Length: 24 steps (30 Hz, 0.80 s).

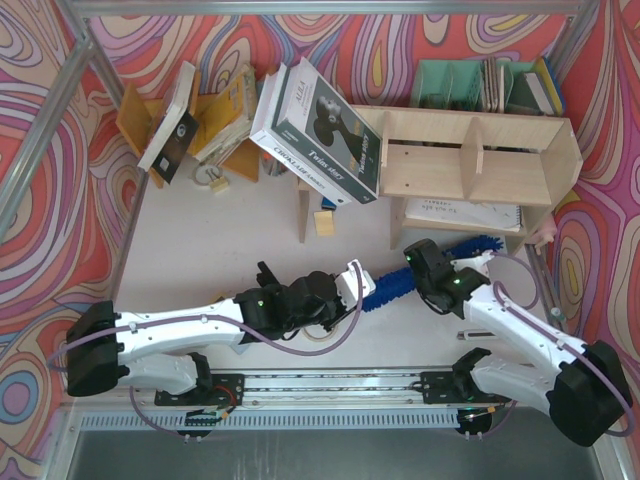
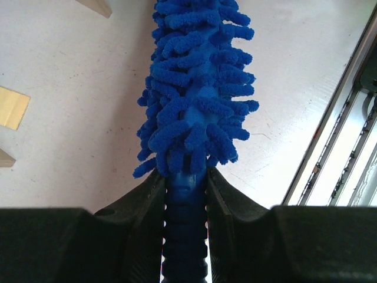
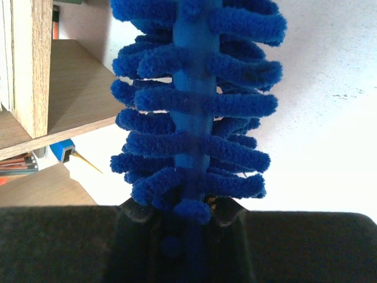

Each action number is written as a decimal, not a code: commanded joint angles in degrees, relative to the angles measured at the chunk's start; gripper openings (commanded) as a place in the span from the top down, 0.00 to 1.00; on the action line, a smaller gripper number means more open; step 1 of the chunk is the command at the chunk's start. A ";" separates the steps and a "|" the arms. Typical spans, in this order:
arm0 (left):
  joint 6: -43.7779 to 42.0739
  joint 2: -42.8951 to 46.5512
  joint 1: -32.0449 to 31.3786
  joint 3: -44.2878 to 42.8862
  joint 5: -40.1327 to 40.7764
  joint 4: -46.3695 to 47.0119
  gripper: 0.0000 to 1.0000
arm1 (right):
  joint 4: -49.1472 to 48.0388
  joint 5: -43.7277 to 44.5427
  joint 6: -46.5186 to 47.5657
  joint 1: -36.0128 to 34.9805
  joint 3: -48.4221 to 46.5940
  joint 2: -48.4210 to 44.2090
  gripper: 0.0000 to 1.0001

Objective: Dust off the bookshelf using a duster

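Observation:
The bright-blue fluffy duster (image 1: pixel 395 285) lies slanted just in front of the pale plywood bookshelf (image 1: pixel 470 155), its far end (image 1: pixel 487 243) by the lower shelf. My left gripper (image 1: pixel 356 289) is shut on the duster's slim ribbed blue handle (image 2: pixel 185 200), and the fluffy head (image 2: pixel 197 88) stretches away from it. My right gripper (image 1: pixel 420 264) is shut on the duster further along, its jaws closed round the blue core among the fluff (image 3: pixel 194 177). A bookshelf upright (image 3: pixel 32 65) and shelf board (image 3: pixel 82 88) show at the left of the right wrist view.
A big white product box (image 1: pixel 320 130) leans against the bookshelf's left end. The orange-yellow book rack (image 1: pixel 205 120) stands at the back left and the teal file organiser (image 1: pixel 480 85) behind the shelf. A small wood block (image 1: pixel 323 222) lies near the shelf leg. A notebook (image 1: pixel 460 212) lies on the lower shelf.

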State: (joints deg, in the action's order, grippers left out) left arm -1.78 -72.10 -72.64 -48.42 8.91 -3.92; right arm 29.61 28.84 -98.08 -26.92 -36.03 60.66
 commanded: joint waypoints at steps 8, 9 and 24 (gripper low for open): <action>1.13 -2.76 0.20 -2.72 3.28 -2.19 0.40 | 4.46 2.54 2.13 0.57 -2.94 -4.68 1.00; 1.04 -3.11 0.22 -2.87 3.55 -2.71 0.35 | 4.63 2.42 2.21 0.57 -3.19 -4.83 1.00; 1.97 -9.63 4.63 -6.50 -5.83 -7.84 0.32 | 4.68 1.39 3.00 0.61 -4.53 -7.07 1.00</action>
State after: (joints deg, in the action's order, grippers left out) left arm 0.03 -78.50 -68.73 -52.47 6.79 -8.71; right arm 33.95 30.26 -95.18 -26.41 -37.63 55.48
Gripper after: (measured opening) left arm 0.711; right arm 0.250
